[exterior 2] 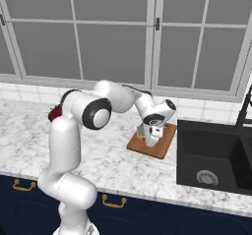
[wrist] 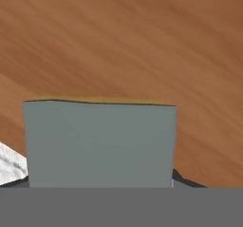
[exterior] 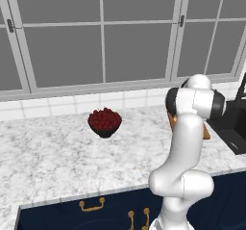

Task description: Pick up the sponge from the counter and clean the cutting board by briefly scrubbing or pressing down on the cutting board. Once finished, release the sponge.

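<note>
Sponge clamped between the fingers, grey-green face toward the hand camera, thin yellow edge at its far side, pressed against or hovering just over the cutting board; contact not certain from these pictures. Fingers themselves mostly hidden behind the block in the hand view, just a dark tip peeking beside its lower corner, closed on it by the look of things.

Held low and square to the wood, presumably so the flat face can press or scrub. Sliver of white marble counter at the board's edge in the hand view, so sponge probably near one side of the board.

Gripper in the right base view pointing straight down onto the cutting board, arm stretched out from the base. Black sink basin just beside the board in that view; board lying on the counter.

Left base view: arm blocking most of the board, only a brown corner past the forearm, but a dark bowl of red fruit well apart from the board.
</note>
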Robot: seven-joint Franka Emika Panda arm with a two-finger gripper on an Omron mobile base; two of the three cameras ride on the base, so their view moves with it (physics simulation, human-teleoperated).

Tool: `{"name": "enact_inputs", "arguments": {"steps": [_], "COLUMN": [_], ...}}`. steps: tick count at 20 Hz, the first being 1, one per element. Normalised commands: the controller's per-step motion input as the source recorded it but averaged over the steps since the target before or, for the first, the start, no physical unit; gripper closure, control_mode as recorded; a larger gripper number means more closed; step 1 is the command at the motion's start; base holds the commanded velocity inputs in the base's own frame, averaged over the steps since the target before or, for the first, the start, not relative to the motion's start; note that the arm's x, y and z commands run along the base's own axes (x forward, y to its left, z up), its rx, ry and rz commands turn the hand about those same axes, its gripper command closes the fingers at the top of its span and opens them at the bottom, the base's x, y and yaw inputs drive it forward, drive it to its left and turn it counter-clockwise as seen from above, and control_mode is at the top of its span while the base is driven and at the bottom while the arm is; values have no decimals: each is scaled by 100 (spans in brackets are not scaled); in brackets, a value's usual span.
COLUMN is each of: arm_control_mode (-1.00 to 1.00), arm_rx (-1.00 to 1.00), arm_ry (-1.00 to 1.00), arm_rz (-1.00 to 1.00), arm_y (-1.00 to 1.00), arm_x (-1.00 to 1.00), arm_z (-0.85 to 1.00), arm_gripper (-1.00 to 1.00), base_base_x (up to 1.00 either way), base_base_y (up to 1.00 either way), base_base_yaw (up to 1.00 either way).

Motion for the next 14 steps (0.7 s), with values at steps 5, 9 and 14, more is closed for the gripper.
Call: {"name": "enact_inputs", "arguments": {"steps": [5,9,14], "arm_control_mode": [-100,-100,-100], "arm_rx": [0,0,0], "arm_ry": [10,7,6], "arm_rz": [0,3,5], "arm_y": [12,27,32], "arm_x": [-100,-100,-100], "arm_z": [-73,-67,-69], "arm_gripper": [100,100,100], "base_base_x": [0,0,0], "base_base_y": [0,0,0], "base_base_yaw": [0,0,0]}}
